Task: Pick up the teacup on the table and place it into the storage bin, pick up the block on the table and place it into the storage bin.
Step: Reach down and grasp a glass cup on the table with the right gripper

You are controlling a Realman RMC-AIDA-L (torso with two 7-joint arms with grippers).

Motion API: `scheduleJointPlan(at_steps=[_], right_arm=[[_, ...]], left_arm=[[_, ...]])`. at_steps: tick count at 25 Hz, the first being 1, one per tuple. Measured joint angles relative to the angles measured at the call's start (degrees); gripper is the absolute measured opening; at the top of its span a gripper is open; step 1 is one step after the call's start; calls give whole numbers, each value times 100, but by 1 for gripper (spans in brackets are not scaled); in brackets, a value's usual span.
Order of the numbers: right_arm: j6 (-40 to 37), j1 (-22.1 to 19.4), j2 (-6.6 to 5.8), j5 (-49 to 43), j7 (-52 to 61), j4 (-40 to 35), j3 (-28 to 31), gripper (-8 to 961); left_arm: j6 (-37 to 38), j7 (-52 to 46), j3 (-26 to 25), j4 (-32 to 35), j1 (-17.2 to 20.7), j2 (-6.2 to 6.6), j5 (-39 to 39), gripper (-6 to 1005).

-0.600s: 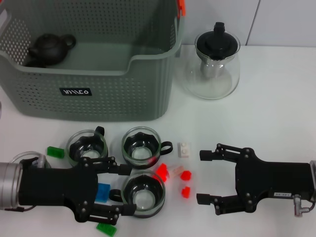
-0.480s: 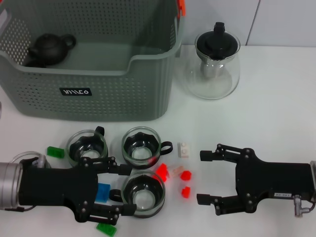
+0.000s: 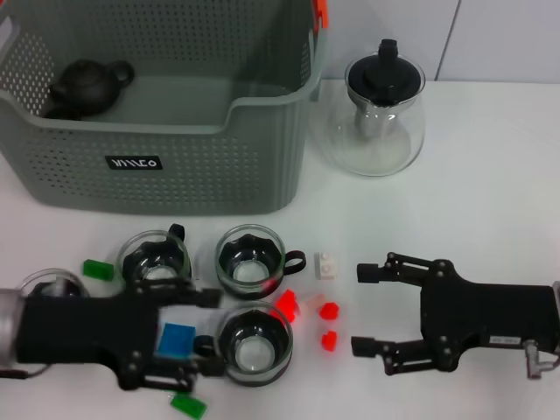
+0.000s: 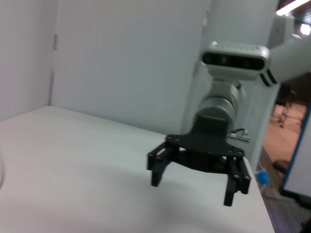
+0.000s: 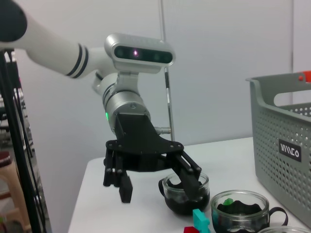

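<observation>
While the label [image 3: 134, 163] lettering resists reading, head view: storage bin [image 3: 166, 131] at surface [image 3: 490, 201] rear, dark teapot [image 3: 87, 86] inside; glass teapot [image 3: 382, 109] beside. Left tool [image 3: 206, 337] released by nearest teacup [image 3: 254, 344], blue block [image 3: 178, 339] below its fingers; right tool [image 3: 360, 308] released near red blocks [image 3: 324, 319].
Left wrist: right tool [image 4: 194, 177] spread.
Right wrist: left tool [image 5: 160, 187] spread over a teacup [image 5: 184, 191].

Left gripper [image 5: 158, 187] hangs over the table, fingers spread wide, fingertips held above a dark glass teacup [image 5: 184, 194], storage bin [image 5: 284, 141] alongside.
</observation>
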Motion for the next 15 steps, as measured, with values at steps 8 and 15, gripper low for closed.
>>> scheduleJointPlan(at_steps=[8, 15], right_arm=[[-31, 183, -42, -84, 1317, -402, 169, 940], [-37, 599, 1, -465, 3155, -2022, -1307, 888]], left_arm=[[625, -246, -1316, 435, 431, 172, 251, 813], [779, -501, -2057, 773, 729, 175, 331, 808]])
